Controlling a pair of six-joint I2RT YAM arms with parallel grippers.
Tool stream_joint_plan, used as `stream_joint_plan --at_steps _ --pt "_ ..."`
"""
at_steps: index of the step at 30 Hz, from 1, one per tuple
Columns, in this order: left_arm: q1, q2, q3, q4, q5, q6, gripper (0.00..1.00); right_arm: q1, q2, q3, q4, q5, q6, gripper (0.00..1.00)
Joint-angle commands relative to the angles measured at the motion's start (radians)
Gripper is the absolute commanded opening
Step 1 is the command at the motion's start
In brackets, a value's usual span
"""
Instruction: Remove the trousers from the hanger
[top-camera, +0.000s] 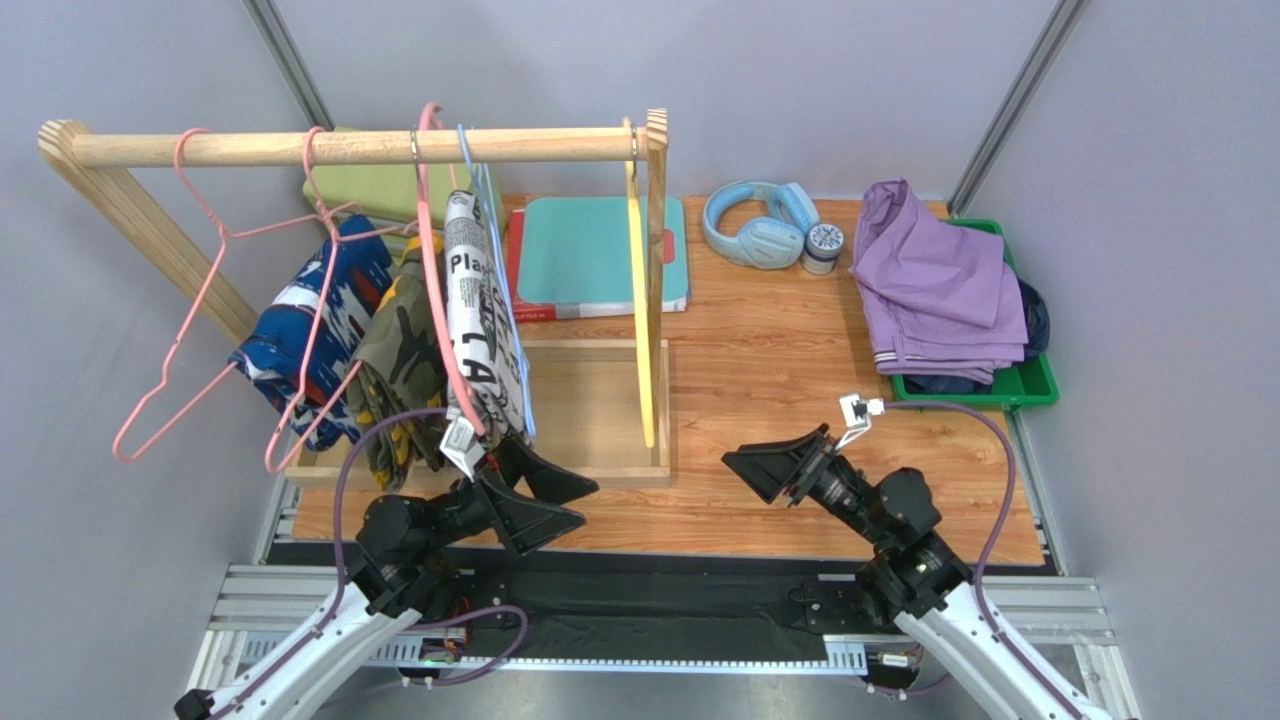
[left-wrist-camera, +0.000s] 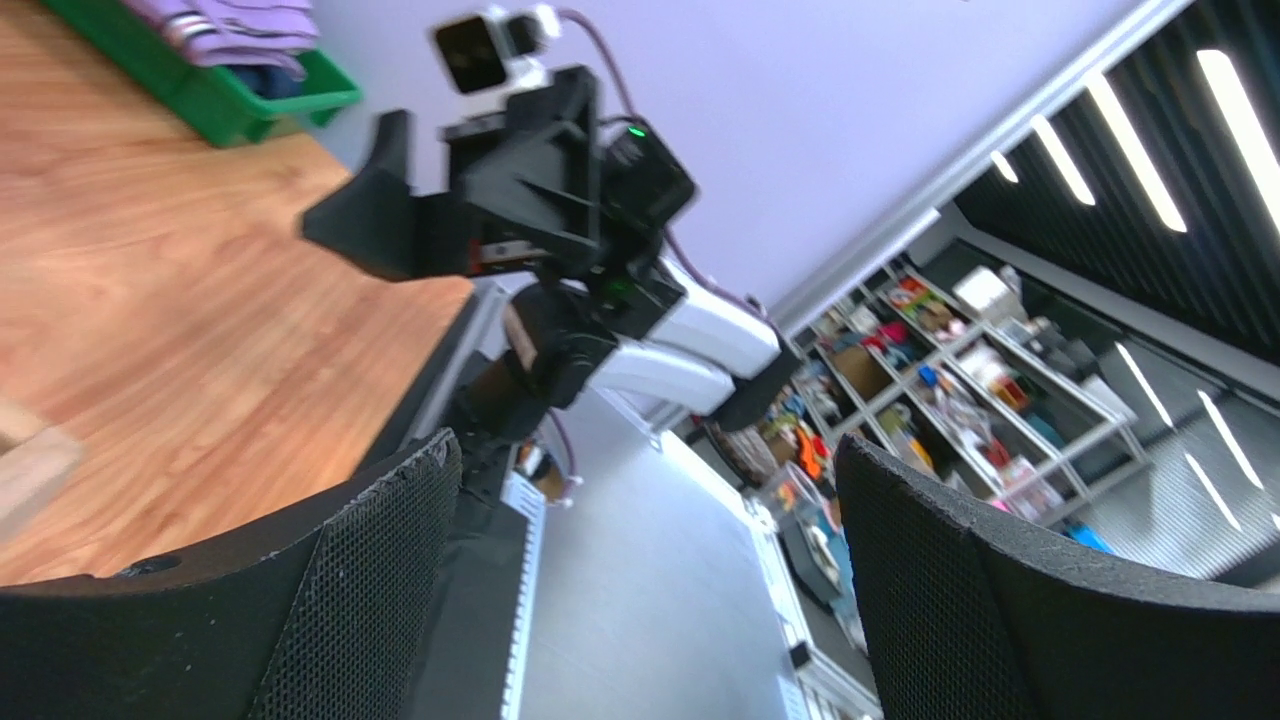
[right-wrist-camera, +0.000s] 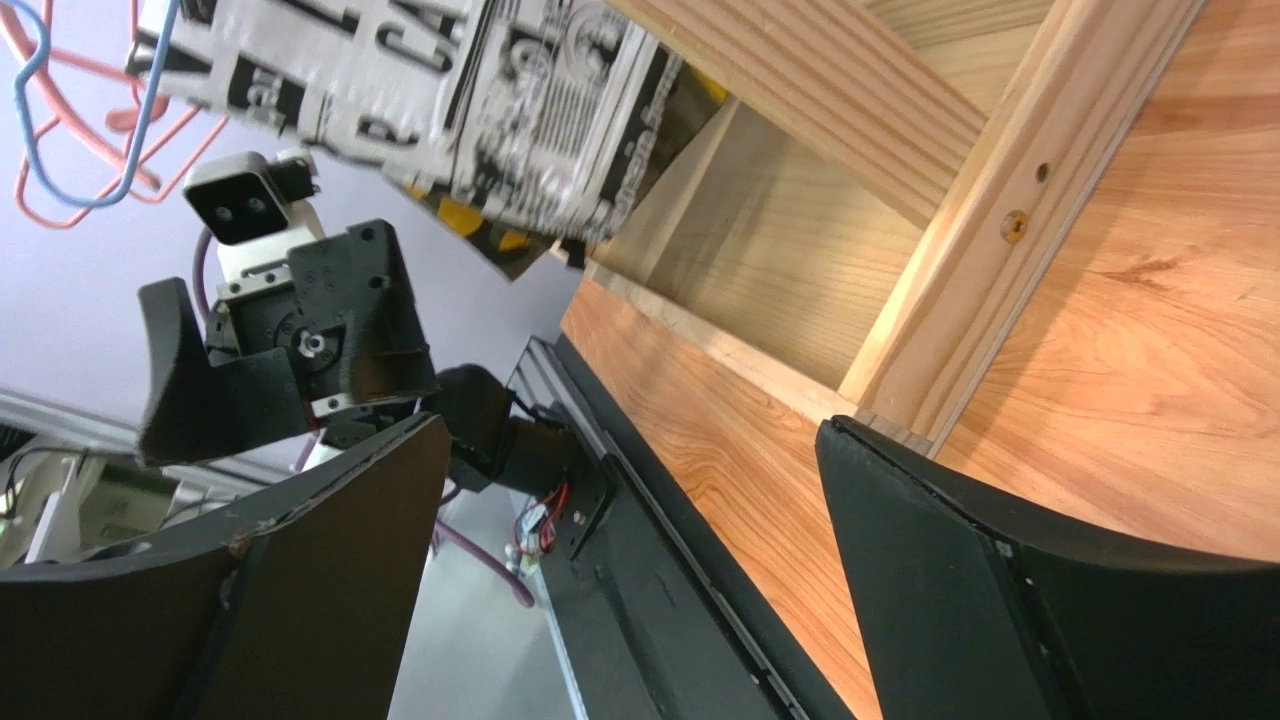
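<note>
The left gripper (top-camera: 583, 507) hangs above the bench (top-camera: 781, 360) with its jaws spread wide and nothing between them. The newsprint trousers (top-camera: 484, 323) hang on a pink hanger (top-camera: 436, 285) from the rod (top-camera: 361, 146). Their lower hem sits just behind these jaws, up and away from the tips. Whether cloth and gripper body touch cannot be told. Beyond the trousers, on the side away from the jaw tips, hang camouflage trousers (top-camera: 398, 338) and blue patterned trousers (top-camera: 319, 323).

The right gripper (top-camera: 751, 477) points toward the left one, well apart from it, jaws also wide open and empty. In its wrist view the rack base (right-wrist-camera: 962, 225) lies straight ahead between the jaws, with the newsprint cloth above it. Behind this gripper, far off its open side, folded purple clothes (top-camera: 932, 285) lie over a green tray (top-camera: 1037, 383), with blue headphones (top-camera: 759, 225) beside them.
</note>
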Motion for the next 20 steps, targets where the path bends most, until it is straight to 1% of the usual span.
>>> stream_joint_plan --at_steps 1,2,5,6,7,11,14,20 --pt "-0.004 -0.126 -0.132 -0.156 -0.148 0.118 0.98 0.015 -0.239 -0.123 -0.373 0.184 -0.034 1.0" --pt "-0.004 -0.12 -0.13 -0.211 -0.162 0.132 0.99 0.015 -0.273 -0.123 -0.406 0.192 -0.033 1.0" --pt "-0.005 -0.103 -0.126 -0.285 -0.187 0.18 0.99 0.018 -0.212 -0.122 -0.42 0.232 -0.031 1.0" --pt "-0.005 -0.098 -0.124 -0.305 -0.194 0.186 0.99 0.018 -0.157 -0.122 -0.423 0.242 -0.033 1.0" --pt "-0.005 -0.095 -0.123 -0.325 -0.199 0.201 0.99 0.018 -0.137 -0.123 -0.418 0.256 -0.043 1.0" --pt "-0.005 -0.097 -0.118 -0.437 -0.196 0.229 0.99 0.018 -0.092 -0.123 -0.406 0.269 -0.068 1.0" --pt "-0.005 -0.123 -0.117 -0.493 -0.194 0.238 0.99 0.02 -0.112 -0.122 -0.424 0.281 -0.073 1.0" --pt "-0.005 -0.137 -0.117 -0.513 -0.187 0.241 1.0 0.021 -0.184 -0.122 -0.469 0.284 -0.073 1.0"
